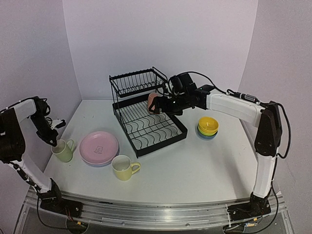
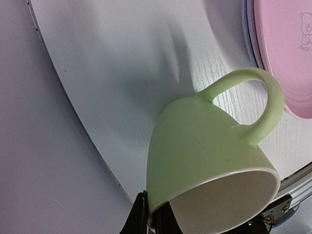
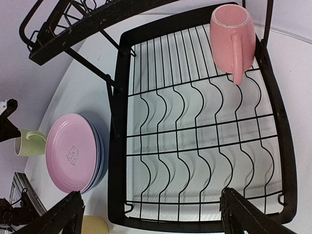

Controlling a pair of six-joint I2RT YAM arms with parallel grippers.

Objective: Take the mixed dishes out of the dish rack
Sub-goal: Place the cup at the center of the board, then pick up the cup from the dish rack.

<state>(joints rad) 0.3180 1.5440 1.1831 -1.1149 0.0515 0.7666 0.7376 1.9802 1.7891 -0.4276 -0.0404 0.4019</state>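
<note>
The black wire dish rack stands mid-table, its upper shelf bare. A pink mug lies on its side at the far right of the rack's tray; it also shows in the right wrist view. My right gripper hovers over the tray just short of the mug, open wide and empty. My left gripper is shut on the rim of the light green mug, one finger outside and one inside. That mug sits at the table's left.
A pink plate tops a stack with blue and purple edges showing beneath. A yellow mug stands in front of it. Stacked bowls, yellow on top, sit right of the rack. The table's left edge is close to the green mug.
</note>
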